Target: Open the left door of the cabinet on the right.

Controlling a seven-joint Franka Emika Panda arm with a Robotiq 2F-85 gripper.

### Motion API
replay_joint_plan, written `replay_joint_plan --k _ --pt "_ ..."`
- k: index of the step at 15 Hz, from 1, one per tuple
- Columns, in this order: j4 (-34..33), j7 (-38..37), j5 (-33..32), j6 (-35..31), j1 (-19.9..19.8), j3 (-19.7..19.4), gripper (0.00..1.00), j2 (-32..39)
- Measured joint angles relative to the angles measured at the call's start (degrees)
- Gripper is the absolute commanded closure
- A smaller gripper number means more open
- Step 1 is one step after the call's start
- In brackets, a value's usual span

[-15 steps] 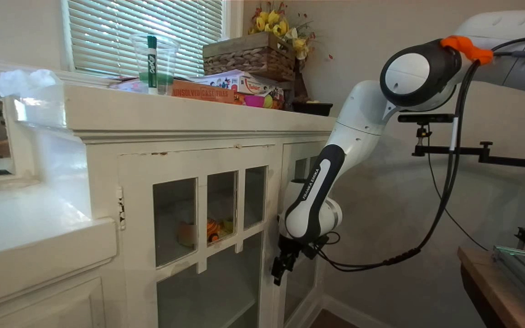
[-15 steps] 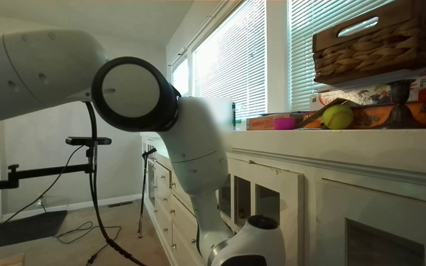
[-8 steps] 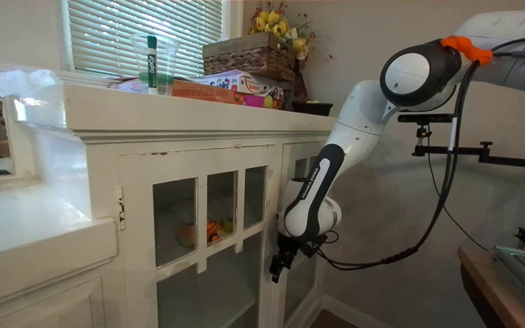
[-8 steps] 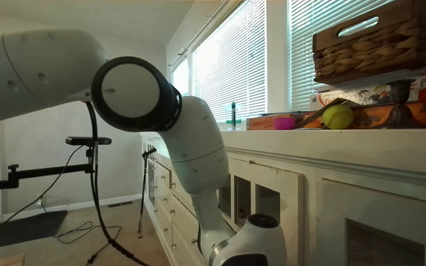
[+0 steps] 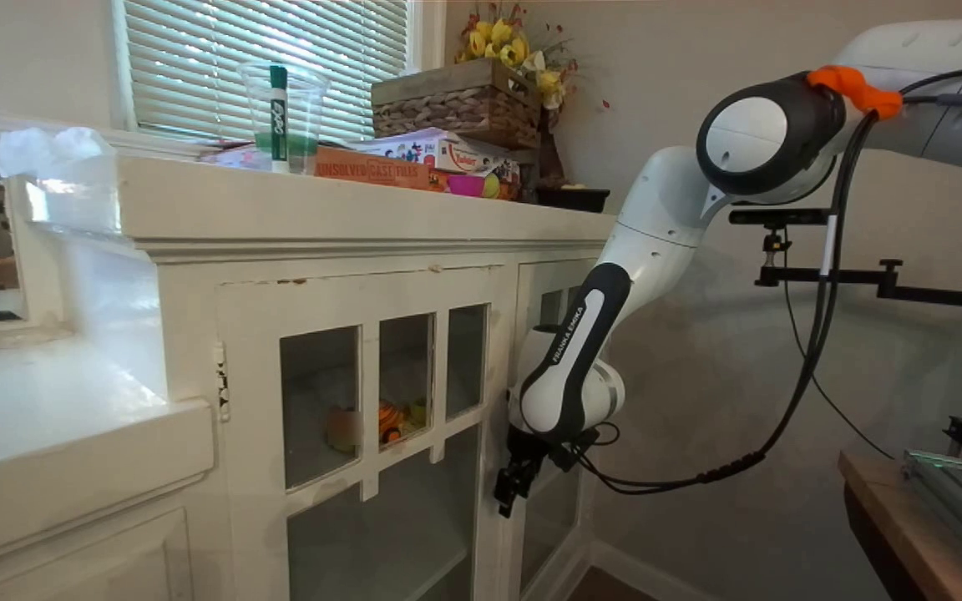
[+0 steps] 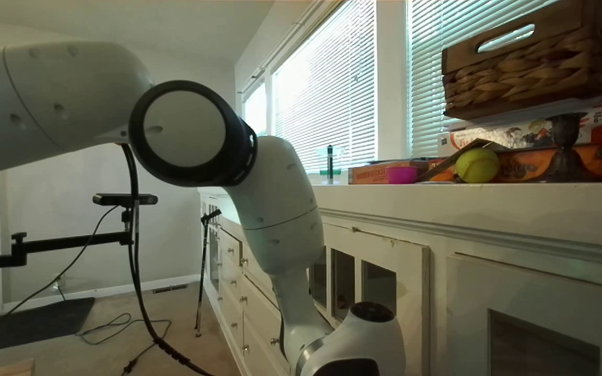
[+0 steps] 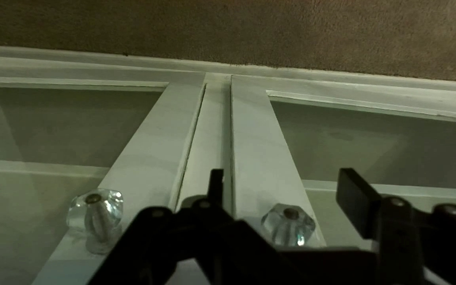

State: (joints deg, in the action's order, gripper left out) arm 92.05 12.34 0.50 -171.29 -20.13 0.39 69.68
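The left door (image 5: 251, 376) of the white cabinet (image 5: 364, 196) has glass panes split by white bars. It appears closed against the frame, or nearly so, in both exterior views. In the wrist view the floor is at the top, so this left door (image 7: 255, 150) shows on the right side. Its faceted glass knob (image 7: 289, 225) sits between the two fingers of my gripper (image 7: 282, 178), which stands open. A visible space separates the knob from each finger. In an exterior view my gripper (image 5: 503, 506) points down at the door's inner edge. The other exterior view hides it.
The twin door (image 7: 149, 154) with its own glass knob (image 7: 95, 215) is beside the left door, past a narrow post (image 7: 212, 130). Boxes, a woven basket (image 5: 456, 104) and a cup with a marker (image 5: 279, 121) stand on top. A wooden table edge (image 5: 890, 509) is at the right.
Over the last second my gripper has barely moved. Its fingers have stayed around the same spot over the last half second. The door has not visibly moved.
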Motion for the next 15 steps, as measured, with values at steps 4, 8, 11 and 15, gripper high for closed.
replay_joint_plan --k 4,8,11,15 --pt "0.0 0.0 0.0 0.0 0.0 0.0 0.83 0.0" --pt "0.0 0.0 0.0 -0.1 0.0 0.0 1.00 0.0" --pt "0.0 0.0 0.0 -0.5 0.0 0.1 0.73 0.0" --pt "0.0 0.0 0.0 -1.5 0.0 0.4 0.46 0.0"
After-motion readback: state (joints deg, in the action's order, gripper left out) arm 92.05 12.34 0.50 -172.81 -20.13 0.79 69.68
